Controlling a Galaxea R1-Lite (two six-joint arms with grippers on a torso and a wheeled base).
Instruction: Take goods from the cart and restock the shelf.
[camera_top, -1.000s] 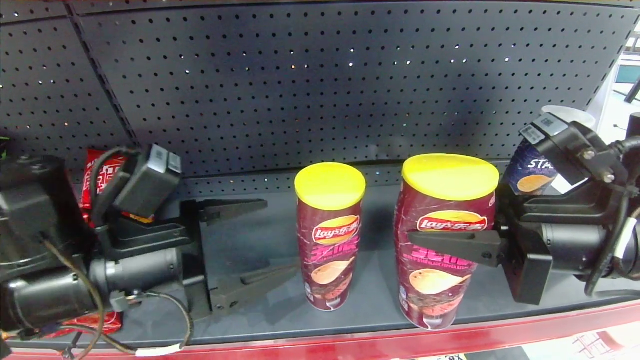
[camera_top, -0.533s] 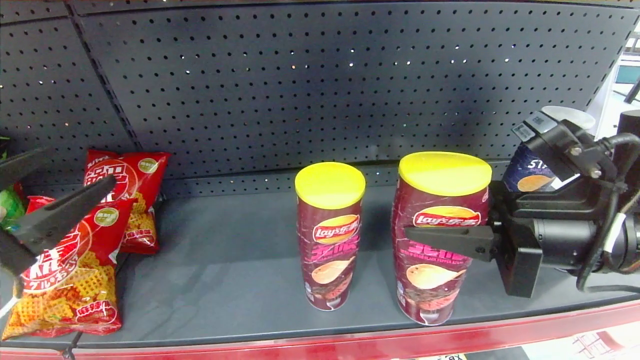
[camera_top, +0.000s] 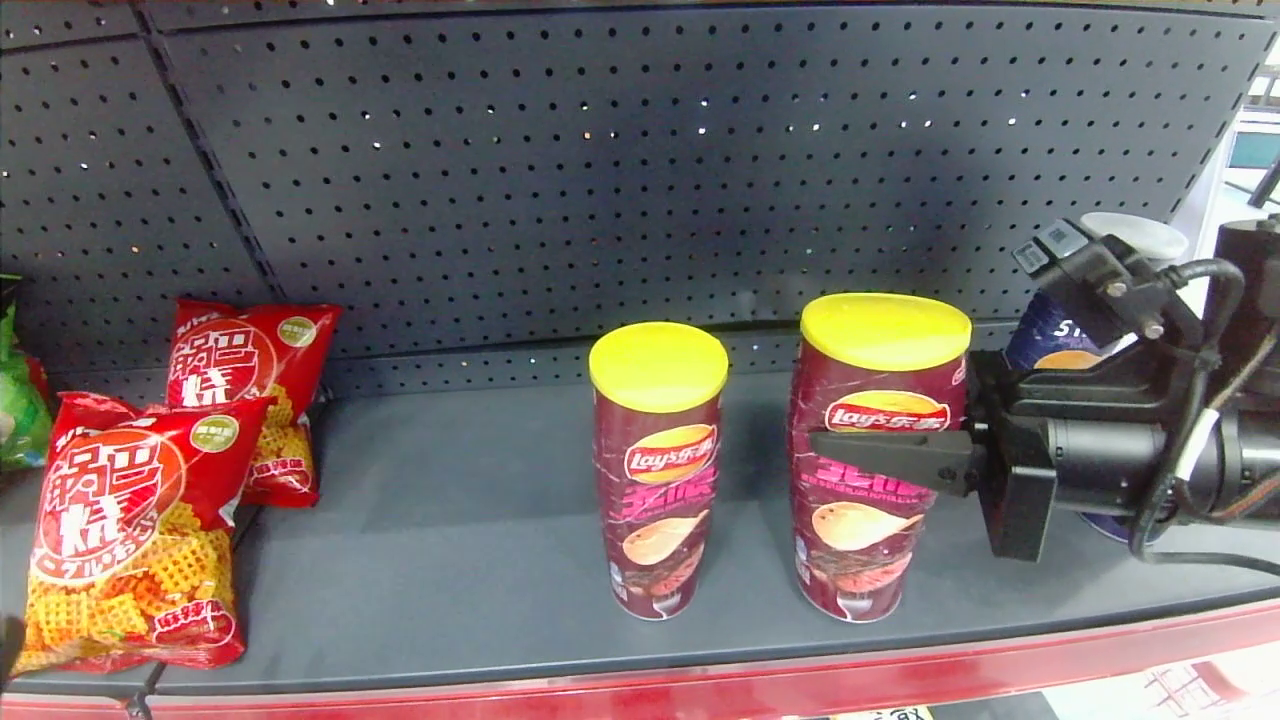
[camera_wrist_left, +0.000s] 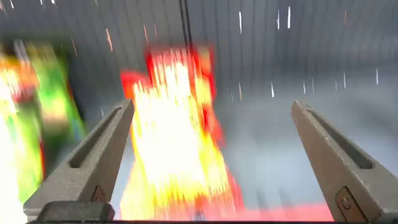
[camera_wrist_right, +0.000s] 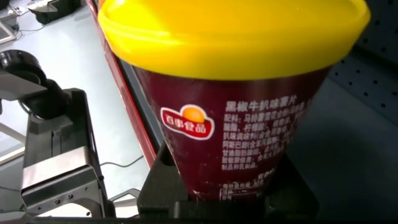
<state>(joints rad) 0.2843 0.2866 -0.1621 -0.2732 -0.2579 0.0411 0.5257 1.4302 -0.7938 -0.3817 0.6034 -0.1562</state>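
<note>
Two dark red chip cans with yellow lids are on the grey shelf (camera_top: 450, 520). The left can (camera_top: 660, 470) stands free at the middle. My right gripper (camera_top: 900, 455) comes in from the right, shut on the right can (camera_top: 870, 540) at mid-height, and one black finger crosses its front. I cannot tell whether that can's base touches the shelf. The right wrist view looks down on this can (camera_wrist_right: 236, 124) from close by. In the left wrist view, my left gripper (camera_wrist_left: 211, 155) is open, pointing at blurred red bags (camera_wrist_left: 174, 137), with nothing between its fingers.
Two red snack bags (camera_top: 130, 530) (camera_top: 255, 390) lie at the shelf's left end, with a green bag (camera_top: 15, 410) beyond them. A blue can (camera_top: 1050, 340) stands behind my right arm. A perforated back panel (camera_top: 600, 180) closes the rear and a red lip (camera_top: 700, 685) edges the front.
My left arm has pulled back off the shelf to the left, uncovering the red bags. My right gripper has carried its can a little deeper onto the shelf.
</note>
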